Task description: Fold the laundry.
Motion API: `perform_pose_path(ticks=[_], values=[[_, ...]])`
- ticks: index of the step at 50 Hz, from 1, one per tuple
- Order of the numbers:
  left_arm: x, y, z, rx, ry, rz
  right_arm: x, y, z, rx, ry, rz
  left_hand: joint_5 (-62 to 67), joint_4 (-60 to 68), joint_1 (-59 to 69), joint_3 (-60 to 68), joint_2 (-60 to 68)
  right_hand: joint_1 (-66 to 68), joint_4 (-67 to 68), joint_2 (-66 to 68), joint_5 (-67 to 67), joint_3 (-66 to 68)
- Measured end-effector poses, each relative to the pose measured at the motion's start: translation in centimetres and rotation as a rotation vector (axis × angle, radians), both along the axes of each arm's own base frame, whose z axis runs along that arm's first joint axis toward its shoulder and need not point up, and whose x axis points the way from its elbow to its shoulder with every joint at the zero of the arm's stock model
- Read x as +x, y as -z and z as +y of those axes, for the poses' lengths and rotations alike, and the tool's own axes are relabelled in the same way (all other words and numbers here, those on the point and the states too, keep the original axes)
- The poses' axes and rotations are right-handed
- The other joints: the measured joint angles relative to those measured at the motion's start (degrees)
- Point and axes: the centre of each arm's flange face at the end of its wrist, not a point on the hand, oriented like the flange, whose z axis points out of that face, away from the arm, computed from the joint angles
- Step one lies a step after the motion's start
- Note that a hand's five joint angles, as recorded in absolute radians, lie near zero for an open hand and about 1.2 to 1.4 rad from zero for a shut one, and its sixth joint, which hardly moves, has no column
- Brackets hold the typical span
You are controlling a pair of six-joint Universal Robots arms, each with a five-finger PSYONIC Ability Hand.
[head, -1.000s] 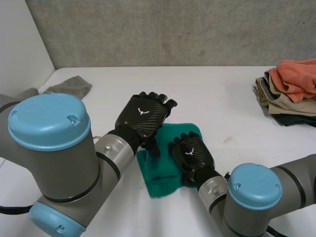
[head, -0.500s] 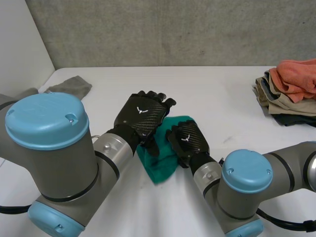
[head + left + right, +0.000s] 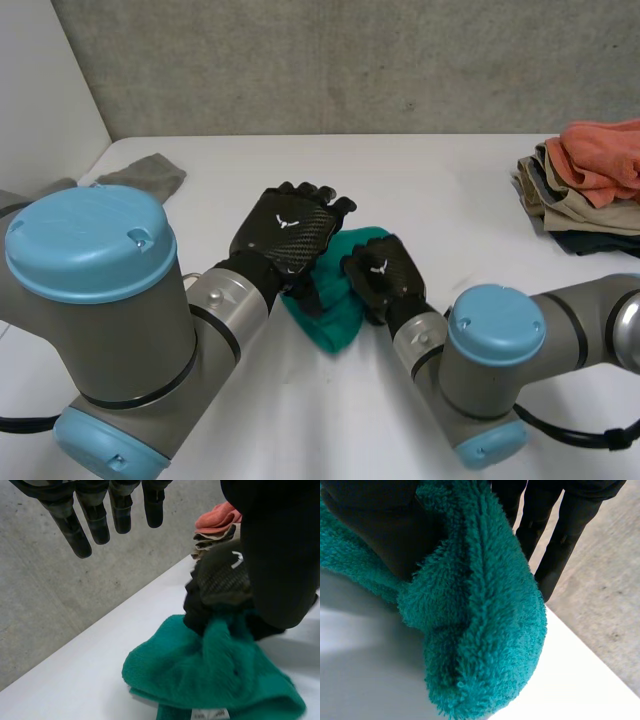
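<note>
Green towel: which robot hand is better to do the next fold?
Right, probably. The right hand has the green towel bunched in its curled fingers, so it could pull that part over. The left hand hangs over the towel with straight fingers, holding nothing.

We take this for a robotics lab: a bare grey concrete wall (image 3: 350, 60), a plain white table (image 3: 450, 200), the robot's grey, blue-capped left arm (image 3: 100, 300) and right arm (image 3: 500, 360), and a test pile of folded clothes (image 3: 590, 185).
</note>
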Motion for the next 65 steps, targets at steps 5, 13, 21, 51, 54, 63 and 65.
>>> perform_pose_path(ticks=[5,13,21,51,54,63,65], values=[[0.1,-0.5,0.0,-0.012,-0.003,0.011,-0.1,-1.8,-2.3,-0.055,0.016,-0.042,0.0,0.0,0.0,0.0,0.0,0.0,0.0,0.0,0.0,0.0],[0.2,-2.4,-0.1,-0.07,-0.007,0.063,-2.2,-8.9,-8.9,-0.255,0.055,-0.167,0.0,0.0,0.0,0.0,0.0,0.0,0.8,0.0,0.0,0.6],[0.1,-3.7,-0.1,-0.117,-0.005,0.102,-7.0,-17.2,-15.8,-0.47,0.11,-0.327,0.0,0.0,0.0,0.0,0.0,0.0,0.8,0.0,0.0,0.6],[-0.5,-1.8,-0.3,-0.087,0.009,0.073,-34.9,-1.2,-30.2,-0.273,0.291,-0.339,0.0,0.0,0.0,0.0,0.0,0.0,0.9,0.3,3.7,1.0],[-0.6,-1.8,-0.2,-0.087,0.018,0.075,-35.0,-0.4,-29.8,-0.249,0.279,-0.334,0.0,0.0,0.0,0.0,0.0,0.0,0.9,0.2,4.7,1.0],[-1.3,-2.5,1.2,-0.098,0.092,0.092,-34.5,-3.5,-28.3,-0.248,0.302,-0.341,0.0,0.0,0.0,0.0,0.0,-39.2,-48.3,-46.1,-41.0,-46.1],[-1.4,-2.7,1.6,-0.102,0.112,0.096,-34.4,-4.8,-27.9,-0.254,0.323,-0.346,0.0,0.0,0.0,0.0,0.0,-44.7,-54.2,-51.9,-47.8,-52.1]])
